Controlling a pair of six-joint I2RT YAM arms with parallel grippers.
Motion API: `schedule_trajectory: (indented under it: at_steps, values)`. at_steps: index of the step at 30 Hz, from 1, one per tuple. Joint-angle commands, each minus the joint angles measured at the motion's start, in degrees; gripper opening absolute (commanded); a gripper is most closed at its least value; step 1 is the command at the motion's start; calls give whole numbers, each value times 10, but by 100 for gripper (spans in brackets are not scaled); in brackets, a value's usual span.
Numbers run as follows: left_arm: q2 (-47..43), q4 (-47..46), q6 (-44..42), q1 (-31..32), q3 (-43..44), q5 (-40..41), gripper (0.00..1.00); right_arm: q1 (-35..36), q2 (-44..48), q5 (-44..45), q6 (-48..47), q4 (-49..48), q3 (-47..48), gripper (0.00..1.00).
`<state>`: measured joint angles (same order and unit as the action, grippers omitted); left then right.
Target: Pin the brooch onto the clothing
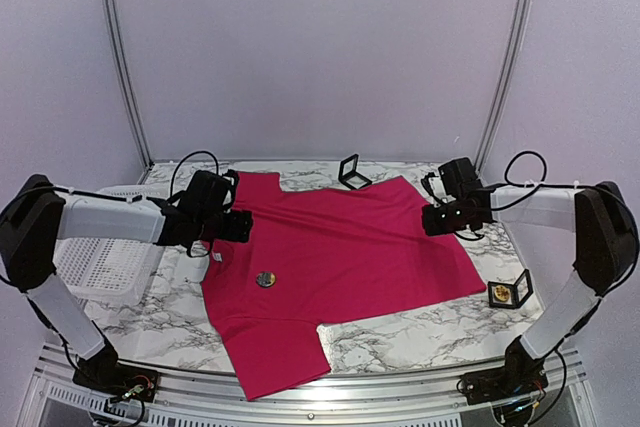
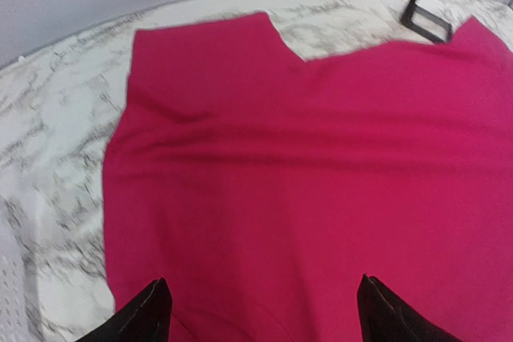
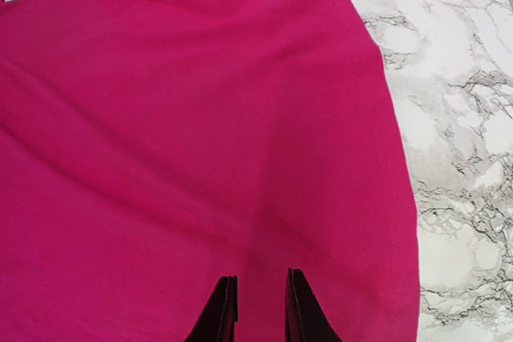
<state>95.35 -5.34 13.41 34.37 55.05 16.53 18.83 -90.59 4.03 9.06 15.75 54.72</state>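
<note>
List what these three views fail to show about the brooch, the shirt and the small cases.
- Brooch: top view, too small to show its design or whether its pin pierces the clothing; outside both wrist views.
- Black case on the right: top view, yellowish contents too small to identify.
- Left gripper: left wrist view, lower edge cuts off everything except the fingertips.

**Q:** Where did the top camera sit?
**A:** High behind the near edge of the desk point(image 1: 400, 342), looking down toward the far edge, with the whole desk in frame.
**Q:** And the wrist cameras?
**A:** Close over the T-shirt point(image 1: 340, 257). The left one faced the far edge and so did the right one. All three shared that pink cloth.
</note>
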Motion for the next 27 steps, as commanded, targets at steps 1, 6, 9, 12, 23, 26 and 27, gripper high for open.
schedule_trajectory:
  at_steps: [1,6,9,12,23,26,27]
  values:
    - [-71,36,81,51,-91,4,78,-5,-46,-11,-27,9,72,17]
    - [-137,53,160,129,-178,9,77,-13,-159,-4,-36,2,176,16]
    - [-140,53,214,147,-208,6,76,-27,-233,-15,-24,5,237,15]
    - [-122,53,236,168,-215,6,76,-39,-288,-16,-17,-2,284,14]
    - [-104,109,327,218,-263,-8,76,-71,-331,-1,-15,-7,290,13]
    - [-106,118,346,232,-275,-16,76,-72,-329,-6,-21,-5,296,13]
    - [-105,122,352,237,-277,-18,76,-72,-328,-8,-22,-3,299,13]
